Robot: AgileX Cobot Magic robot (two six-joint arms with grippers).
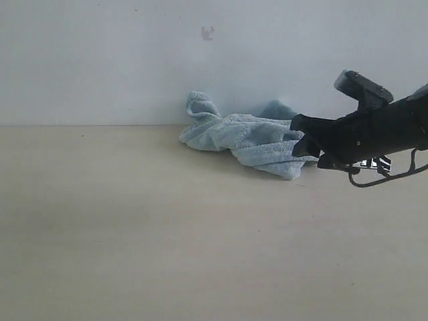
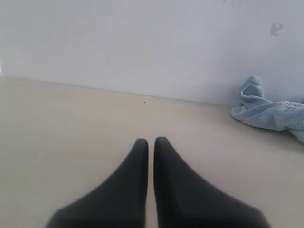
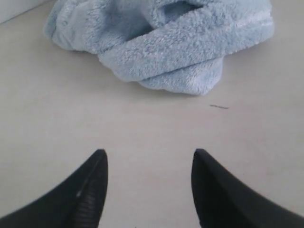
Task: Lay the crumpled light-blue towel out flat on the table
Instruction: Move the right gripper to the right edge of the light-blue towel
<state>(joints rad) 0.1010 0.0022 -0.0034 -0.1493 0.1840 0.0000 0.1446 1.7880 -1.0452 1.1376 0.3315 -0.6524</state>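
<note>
At the far side of the counter (image 1: 134, 221), right of centre and close under the wall (image 1: 100, 60), the towel (image 1: 244, 142) lay crumpled in a low heap. Whether it touched the wall could not be told. Its left end rose in a curled hump, a second hump stood behind, and the near right end trailed toward the front in a rumpled tongue. Nothing of it was spread flat.

The right arm reached in from the right, low over the counter. The right fingers (image 1: 304, 144) pointed left at the towel's right end. In the right wrist view the right fingers (image 3: 90, 190) stood wide apart and released, nothing between them but bare counter (image 3: 142, 128). A strip of counter separated the tips from the nearest fold of the towel (image 3: 161, 42); no contact. That fold was a thick roll lying across the front of the heap, with deeper folds behind. A small dark fleck (image 3: 219, 107) sat on the counter just beside the towel's edge.

The left fingers (image 2: 133, 180) were clenched, only a thin slit between them, holding nothing, over bare counter (image 2: 71, 123). The towel (image 2: 270, 111) lay far and to the right of them, well apart. A faint grey mark (image 1: 208, 33) showed on the wall above the towel.
</note>
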